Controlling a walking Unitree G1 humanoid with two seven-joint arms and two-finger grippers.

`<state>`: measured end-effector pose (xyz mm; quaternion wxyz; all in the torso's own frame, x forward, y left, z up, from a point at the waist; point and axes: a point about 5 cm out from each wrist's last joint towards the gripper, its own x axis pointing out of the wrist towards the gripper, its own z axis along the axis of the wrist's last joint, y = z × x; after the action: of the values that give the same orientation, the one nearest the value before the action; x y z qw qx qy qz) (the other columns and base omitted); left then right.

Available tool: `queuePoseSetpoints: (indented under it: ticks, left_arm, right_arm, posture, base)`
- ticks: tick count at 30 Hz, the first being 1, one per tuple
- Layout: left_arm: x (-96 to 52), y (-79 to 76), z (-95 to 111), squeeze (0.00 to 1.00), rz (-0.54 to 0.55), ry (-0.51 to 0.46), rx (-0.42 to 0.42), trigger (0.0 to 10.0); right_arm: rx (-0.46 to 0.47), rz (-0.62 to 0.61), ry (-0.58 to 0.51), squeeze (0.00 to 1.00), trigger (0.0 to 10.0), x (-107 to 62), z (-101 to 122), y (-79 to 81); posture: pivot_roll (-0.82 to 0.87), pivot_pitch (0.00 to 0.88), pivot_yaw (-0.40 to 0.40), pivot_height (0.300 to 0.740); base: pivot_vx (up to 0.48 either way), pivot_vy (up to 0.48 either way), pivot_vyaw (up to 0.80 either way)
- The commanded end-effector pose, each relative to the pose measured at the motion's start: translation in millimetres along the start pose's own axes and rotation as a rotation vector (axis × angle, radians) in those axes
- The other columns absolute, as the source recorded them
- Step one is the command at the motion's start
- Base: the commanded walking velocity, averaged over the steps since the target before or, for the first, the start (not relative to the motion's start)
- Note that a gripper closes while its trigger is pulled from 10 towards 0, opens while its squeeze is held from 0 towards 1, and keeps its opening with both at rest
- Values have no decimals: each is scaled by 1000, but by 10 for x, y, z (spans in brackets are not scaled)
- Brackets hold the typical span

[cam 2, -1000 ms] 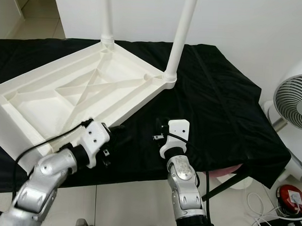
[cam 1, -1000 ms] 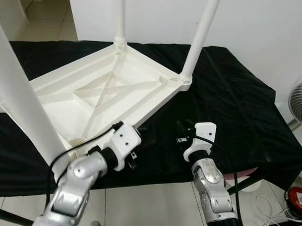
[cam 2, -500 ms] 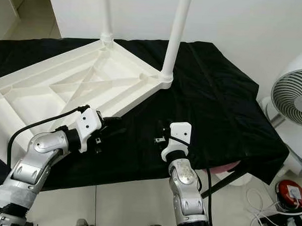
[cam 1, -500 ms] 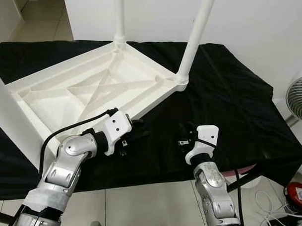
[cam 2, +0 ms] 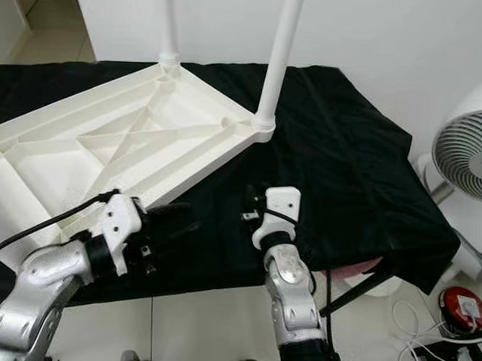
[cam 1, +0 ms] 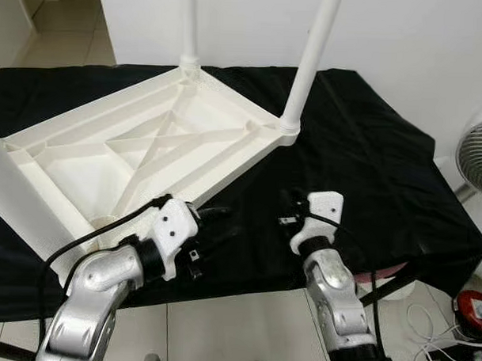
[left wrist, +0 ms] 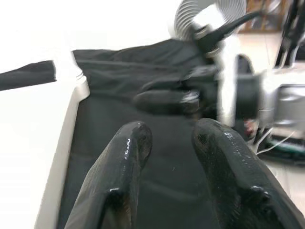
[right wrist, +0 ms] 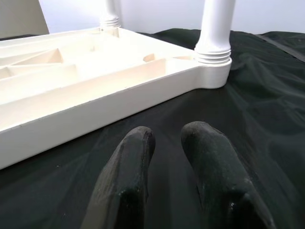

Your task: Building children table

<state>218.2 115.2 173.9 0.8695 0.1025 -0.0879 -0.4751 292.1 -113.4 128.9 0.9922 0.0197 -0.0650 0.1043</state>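
The white children's table [cam 1: 235,168] lies upside down on a black cloth [cam 1: 369,153]. Two legs stand upright at its far corners, one [cam 1: 190,28] on the left and one [cam 1: 308,64] on the right. A third leg [cam 1: 15,198] rises at the near left. My left gripper [cam 1: 217,226] hovers over the cloth just off the table's near rim, open a little and empty. My right gripper [cam 1: 287,207] rests low over the cloth to its right, open a little with nothing in it. In the right wrist view the gripper [right wrist: 167,134] faces the table's rim [right wrist: 95,102].
A white fan [cam 2: 467,169] stands off the cloth's right end, with a red object [cam 2: 456,303] and cables on the tiled floor below it. A white wall runs behind the table. Bare black cloth stretches to the right of the table.
My left arm has drawn back a little toward the cloth's front edge. The right gripper has stayed about where it was. The camera has shifted slightly.
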Motion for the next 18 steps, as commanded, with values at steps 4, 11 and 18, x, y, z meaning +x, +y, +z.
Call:
queuePoseSetpoints:
  ticks: [4,11,18]
  left_arm:
    - [-150,-37,28,0,207,23,-47,10000]
    - [-379,-126,34,0,266,73,-136,10000]
    - [-715,-138,104,0,313,131,-214,10000]
  right_arm:
    - [10,27,-1,0,10000,85,-21,19]
    - [13,48,-4,0,10000,189,-25,52]
    - [38,78,-11,0,10000,299,-51,166]
  posture:
    - [74,55,-65,740]
    - [127,49,-75,740]
    - [202,44,-68,740]
  base:
    - [0,0,0]
    - [0,0,0]
    - [0,0,0]
